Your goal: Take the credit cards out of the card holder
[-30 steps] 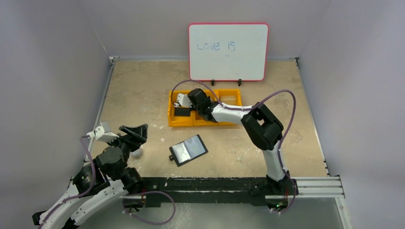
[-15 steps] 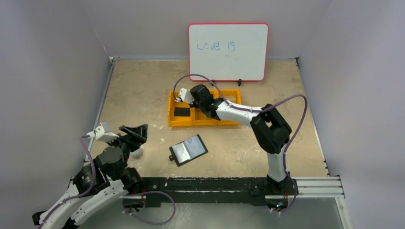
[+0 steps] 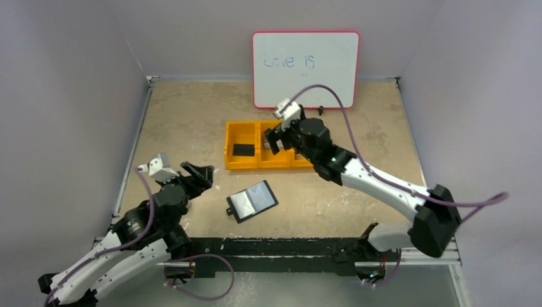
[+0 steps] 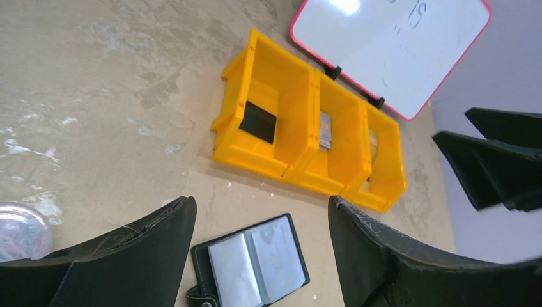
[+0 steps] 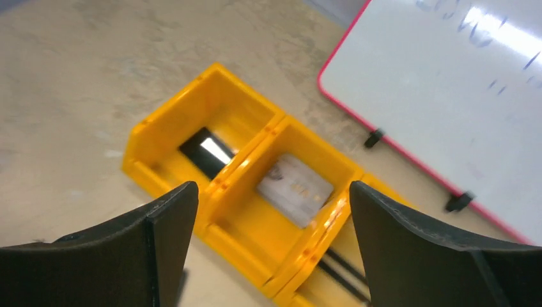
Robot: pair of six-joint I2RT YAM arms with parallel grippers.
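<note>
The black card holder (image 3: pixel 252 200) lies open on the table, its pale grey pockets up and its snap tab at the near left. My left gripper (image 3: pixel 202 173) hovers open just left of it; in the left wrist view the card holder (image 4: pixel 255 265) shows between the open fingers of this gripper (image 4: pixel 261 201). My right gripper (image 3: pixel 275 138) hangs open and empty over the yellow tray (image 3: pixel 231 160). A grey credit card (image 5: pixel 296 188) lies in the tray's middle compartment, below the right gripper (image 5: pixel 271 187). A flat black rectangle (image 3: pixel 243 149) lies in the left compartment.
A pink-framed whiteboard (image 3: pixel 305 69) stands on black feet right behind the tray. A small clear round object (image 4: pixel 19 231) sits on the table left of my left gripper. Grey walls close in the table on three sides.
My right gripper has opened wide and drawn back up from the tray. The left arm has swung forward and right, closer to the card holder.
</note>
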